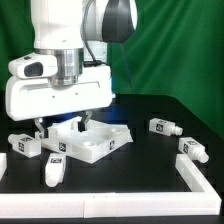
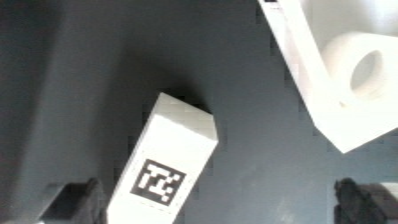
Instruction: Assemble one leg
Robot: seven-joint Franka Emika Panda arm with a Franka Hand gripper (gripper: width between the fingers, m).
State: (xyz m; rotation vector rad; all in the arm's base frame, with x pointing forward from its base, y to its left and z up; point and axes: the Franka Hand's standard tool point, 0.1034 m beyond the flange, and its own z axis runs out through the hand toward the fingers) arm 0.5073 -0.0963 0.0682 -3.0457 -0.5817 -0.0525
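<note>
The tool (image 2: 217, 198) is held apart over a loose leg (image 2: 173, 150); nothing is yet grasped or fitted.

Bright, even light falls from overhead in the exterior view. The white panel (image 1: 95, 143) nearly bleaches out against the black desk (image 1: 150, 165), and soft shade lies under the arm (image 1: 60, 92) near the desk's middle. The wrist view is dimmer: the desk shows a grey sheen, the panel is blurred and overexposed, and the leg (image 2: 169, 160) is fairly sharp.
</note>
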